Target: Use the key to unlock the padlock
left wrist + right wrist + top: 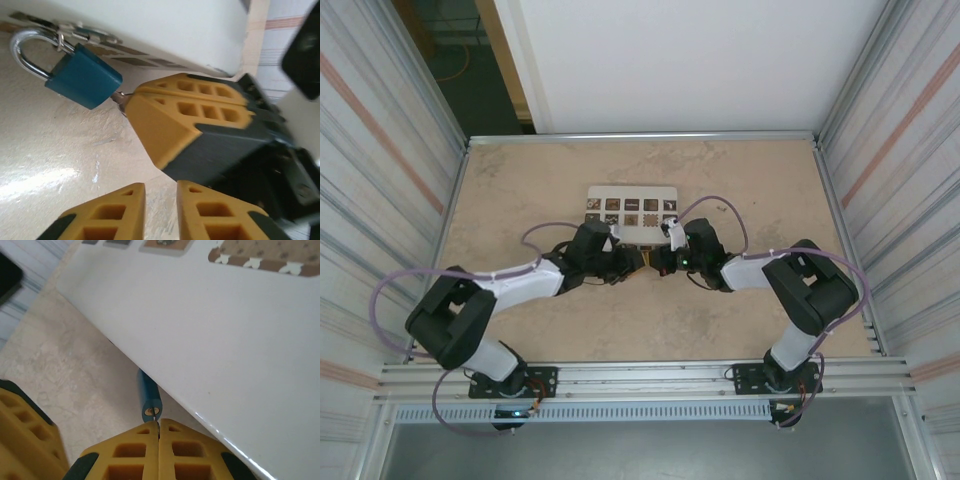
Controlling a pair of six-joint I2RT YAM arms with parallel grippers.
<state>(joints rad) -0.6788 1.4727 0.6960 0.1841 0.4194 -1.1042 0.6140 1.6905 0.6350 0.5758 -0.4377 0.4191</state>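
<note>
Now right gripper [158, 424]: clamped on thin silvery metal key [120, 96]
key: tip in small blue-bodied padlock [82, 75]
left gripper [160, 189]: fingers slightly apart, empty
padlock: hanging from metal latch on side of flat white box [165, 30]

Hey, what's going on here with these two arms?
The right end effector is shut on the key, its tip at the keyhole of the blue padlock, which hangs from the metal latch on the side of the white box. The left end effector hovers nearby, slightly open and empty. The shackle looks closed.
</note>
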